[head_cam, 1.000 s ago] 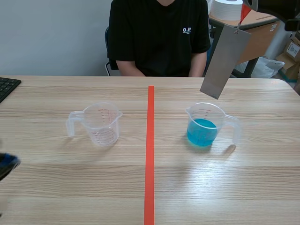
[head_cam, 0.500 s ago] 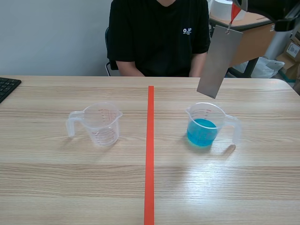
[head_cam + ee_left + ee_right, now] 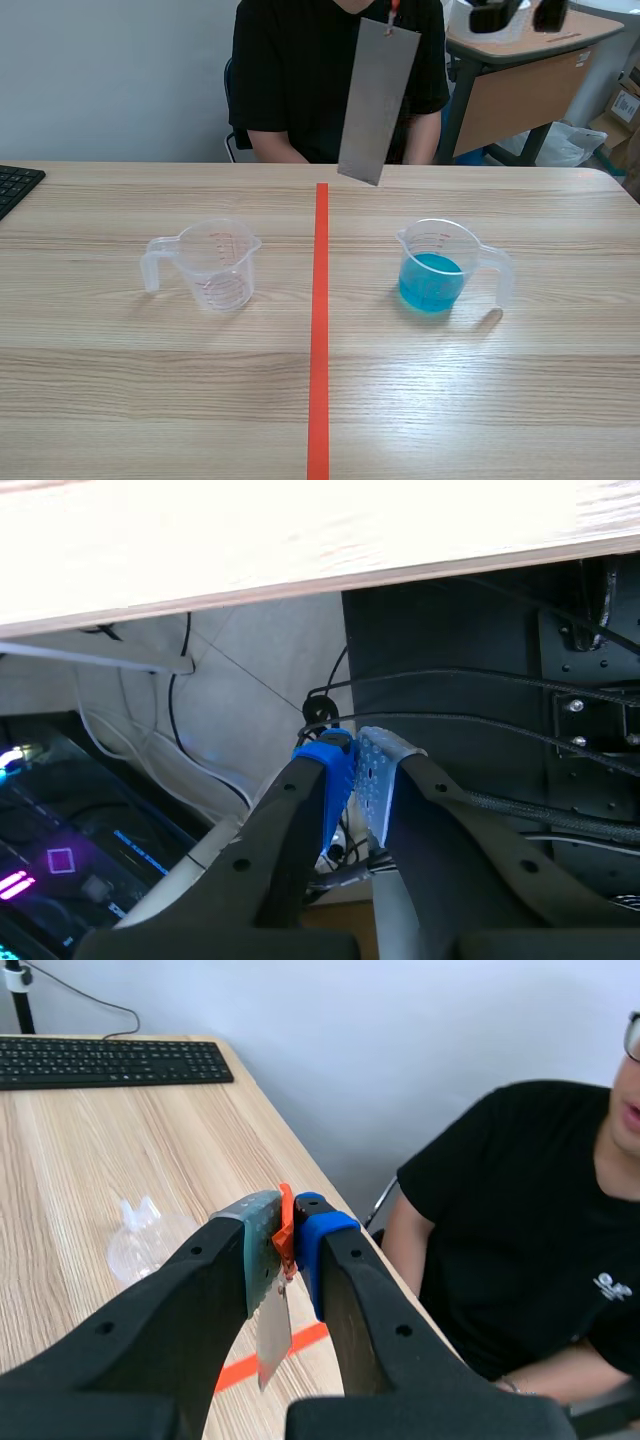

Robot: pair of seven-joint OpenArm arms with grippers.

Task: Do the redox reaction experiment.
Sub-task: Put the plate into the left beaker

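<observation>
A grey metal plate point(image 3: 377, 100) hangs high over the table's far side, just right of the tape line. It dangles from an orange tab point(image 3: 285, 1228), and my right gripper point(image 3: 287, 1225) is shut on that tab. Seen edge-on, the plate point(image 3: 272, 1332) hangs below the fingers. A clear beaker of blue liquid point(image 3: 435, 270) stands right of the line. An empty clear beaker point(image 3: 215, 262) stands left of it and also shows under the right gripper as the empty beaker point(image 3: 150, 1245). My left gripper point(image 3: 350, 765) is shut on nothing, below the table's edge.
A person in a black shirt point(image 3: 340, 75) sits across the table, directly behind the plate. A black keyboard point(image 3: 15, 185) lies at the table's left edge. Cables point(image 3: 330, 705) and a dark frame hang under the table ahead of the left gripper.
The plate has swung left, from above the blue beaker to near the tape line. The left gripper, seen low left a second ago, has left the scene view.
</observation>
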